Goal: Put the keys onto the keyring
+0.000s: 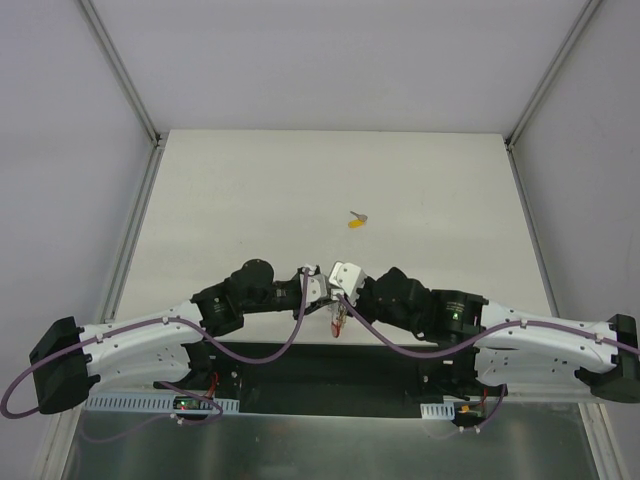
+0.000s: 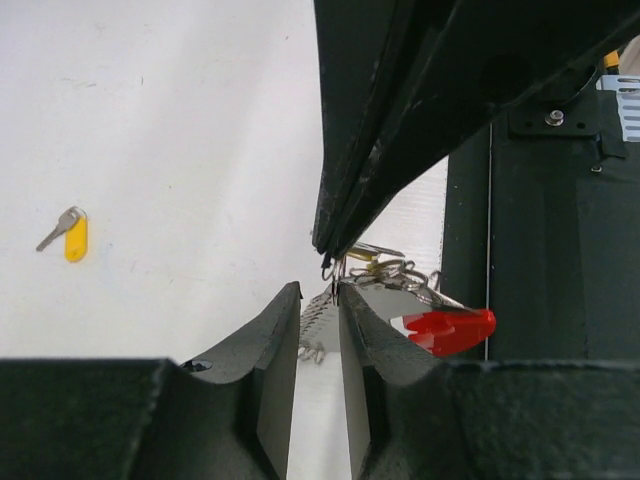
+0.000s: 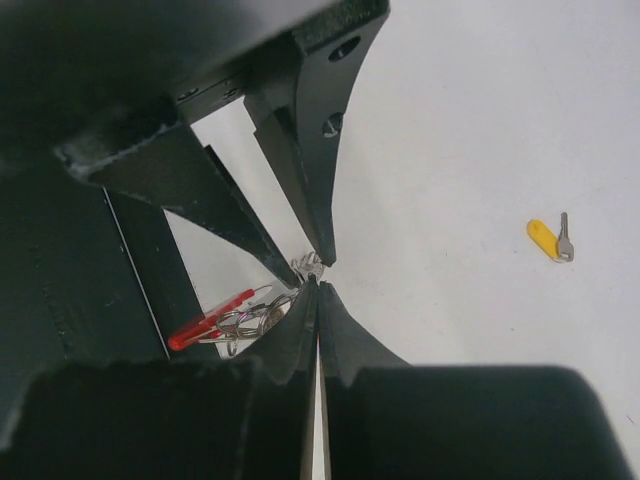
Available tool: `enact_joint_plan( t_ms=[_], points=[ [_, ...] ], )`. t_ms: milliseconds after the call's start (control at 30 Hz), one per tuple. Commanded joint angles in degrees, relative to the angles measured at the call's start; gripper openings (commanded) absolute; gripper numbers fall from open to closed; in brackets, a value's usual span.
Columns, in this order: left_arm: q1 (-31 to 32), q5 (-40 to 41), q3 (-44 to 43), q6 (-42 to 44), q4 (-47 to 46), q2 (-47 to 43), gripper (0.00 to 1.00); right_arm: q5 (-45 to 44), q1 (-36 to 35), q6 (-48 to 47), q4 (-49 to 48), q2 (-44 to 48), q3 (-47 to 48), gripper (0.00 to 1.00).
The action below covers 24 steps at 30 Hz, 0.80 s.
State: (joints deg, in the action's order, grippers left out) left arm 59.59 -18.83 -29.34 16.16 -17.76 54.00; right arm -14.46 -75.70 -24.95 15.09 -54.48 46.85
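**Holding the keyring between both grippers, one key loose farther out**

Item one, the keyring (image 2: 398,278). We find it at the near edge of the table (image 1: 250,190), midway between the two arms. Its metal rings bunch just under the meeting fingertips, and its red loop (image 2: 450,328) trails back toward the dark base plate (image 2: 560,300).

Item two, the right gripper (image 3: 318,286). It is pressed fully together, tips pinching at the rings, so we judge it carries the bunch.

Item three, the left gripper (image 2: 318,298). It stands tip to tip against the right. Its fingers are narrow, with the metal rings (image 2: 315,325) lying in the slit (whether the pads bear on it we cannot tell).

Item four, the loose key (image 1: 357,220). It lies alone, well apart, beyond both tips and slightly to their right. Its long axis runs diagonally, yellow head nearer the arms and blade pointing away.

Both tips are about equally near it. With the right one occupied, we judge the fetch falls to the left.
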Motion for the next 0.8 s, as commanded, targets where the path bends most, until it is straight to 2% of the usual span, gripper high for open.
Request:
enact_joint_plan(
  t_ms=[0, 233, 367, 600, 767],
  points=[
    [0.2, 2.0, 2.0, -2.3, -5.5, -0.6, 0.19, 0.1, -0.3, -0.1, -4.1, 2.4, -0.8, 0.01],
    [0.2, -0.2, 2.5, -2.4, -6.9, -0.4, 0.08, 0.6, -0.3, 0.3, -4.3, 3.8, -1.4, 0.01],
    [0.2, -1.3, 2.9, -2.5, -7.8, -0.7, 0.08, 0.7, -0.3, 0.4, -4.4, 3.8, -1.3, 0.01],
    [0.1, -4.3, 3.5, -2.5, -9.1, -0.8, 0.15, 0.4, -0.3, 0.5, -4.6, 4.2, -1.5, 0.01],
    [0.1, -5.3, 3.6, -3.1, -10.0, -0.5, 0.11, 0.8, -0.2, 0.7, -5.3, 5.1, -2.2, 0.01]
  ],
)
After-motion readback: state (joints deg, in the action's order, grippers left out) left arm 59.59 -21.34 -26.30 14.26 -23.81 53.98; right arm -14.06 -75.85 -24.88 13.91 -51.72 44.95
